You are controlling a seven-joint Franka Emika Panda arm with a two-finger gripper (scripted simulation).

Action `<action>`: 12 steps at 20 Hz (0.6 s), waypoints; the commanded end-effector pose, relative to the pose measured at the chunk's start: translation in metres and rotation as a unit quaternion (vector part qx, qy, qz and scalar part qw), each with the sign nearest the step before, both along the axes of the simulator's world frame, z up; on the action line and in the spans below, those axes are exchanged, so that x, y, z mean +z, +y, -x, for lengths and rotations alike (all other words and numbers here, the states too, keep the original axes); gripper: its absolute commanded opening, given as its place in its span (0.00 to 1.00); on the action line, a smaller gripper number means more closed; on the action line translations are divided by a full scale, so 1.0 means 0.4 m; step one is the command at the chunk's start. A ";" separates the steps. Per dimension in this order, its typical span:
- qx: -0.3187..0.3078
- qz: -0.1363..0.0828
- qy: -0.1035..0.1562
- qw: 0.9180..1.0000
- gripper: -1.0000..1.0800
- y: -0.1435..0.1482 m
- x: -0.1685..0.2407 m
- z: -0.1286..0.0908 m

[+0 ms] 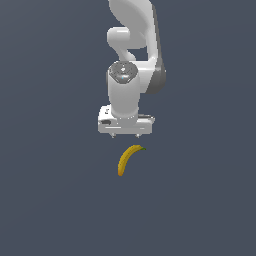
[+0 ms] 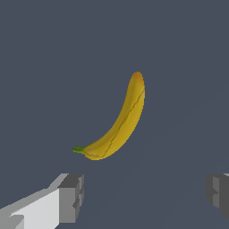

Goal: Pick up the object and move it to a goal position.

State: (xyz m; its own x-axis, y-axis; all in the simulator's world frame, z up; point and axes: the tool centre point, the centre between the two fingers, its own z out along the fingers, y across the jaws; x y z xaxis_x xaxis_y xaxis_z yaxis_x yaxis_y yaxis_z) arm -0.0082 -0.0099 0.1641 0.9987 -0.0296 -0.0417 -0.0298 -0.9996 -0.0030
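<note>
A small curved yellow banana with a green-brown stem tip lies on the dark grey floor, below the arm in the exterior view. It also shows in the wrist view, lying free. My gripper hangs above and just behind the banana, pointing down. Its jaws stand wide apart and hold nothing. In the wrist view the gripper shows two grey fingertips far apart, with the banana beyond them and not between them.
The white arm rises behind the gripper. The floor is a plain dark grey surface with no other objects in view.
</note>
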 end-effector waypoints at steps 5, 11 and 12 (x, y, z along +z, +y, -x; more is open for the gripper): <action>-0.004 0.006 -0.003 1.000 0.96 -0.014 0.006 -0.005; -0.011 0.018 -0.010 1.000 0.96 -0.045 0.019 -0.015; -0.011 0.017 -0.010 1.000 0.96 -0.044 0.019 -0.015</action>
State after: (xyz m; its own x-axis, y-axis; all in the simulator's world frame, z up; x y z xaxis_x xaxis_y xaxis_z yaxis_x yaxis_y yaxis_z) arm -0.0025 -0.0269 0.1715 0.9984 -0.0530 -0.0206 -0.0524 -0.9982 0.0288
